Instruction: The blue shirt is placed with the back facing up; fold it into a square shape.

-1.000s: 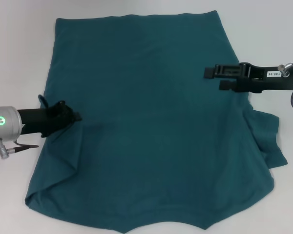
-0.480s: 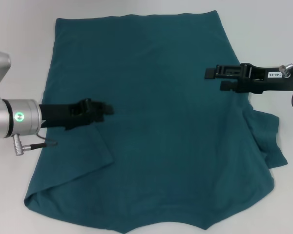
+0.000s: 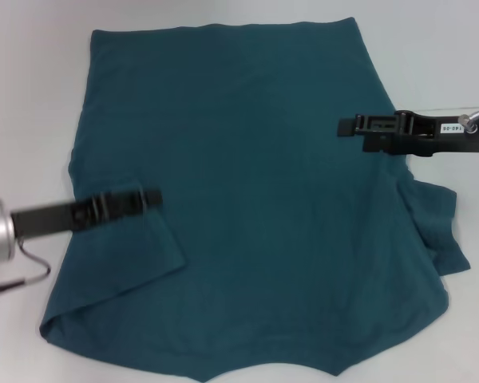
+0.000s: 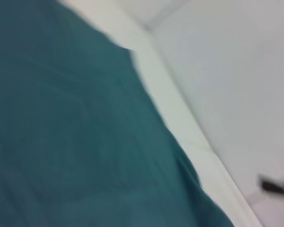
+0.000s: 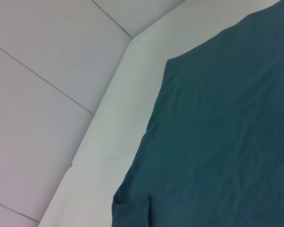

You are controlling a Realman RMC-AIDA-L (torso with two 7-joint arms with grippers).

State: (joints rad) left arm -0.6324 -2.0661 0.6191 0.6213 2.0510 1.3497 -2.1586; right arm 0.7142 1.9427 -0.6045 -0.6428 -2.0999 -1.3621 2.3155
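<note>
Now that the left sleeve lies folded in over the body of the big dark teal-blue cotton T-shirt (image 3: 239, 199), the left gripper (image 3: 148, 198) has let it go and is pulling back toward the left edge of the white table (image 3: 32, 96). A second ago it was carrying that sleeve inward. Whether its fingers are spread or pressed together cannot be told. So the first fold on the left side looks done.

The shirt lies flat, plain side up, filling the middle of the table. The right sleeve (image 3: 439, 223) still pokes out, wrinkled, near the table's right edge. The right gripper (image 3: 350, 126) hovers over the shirt's right edge, just above that sleeve; its fingers are spread. It looks ready to take the sleeve next.

Bare table shows along the left, far and right edges, so both arms have room.
</note>
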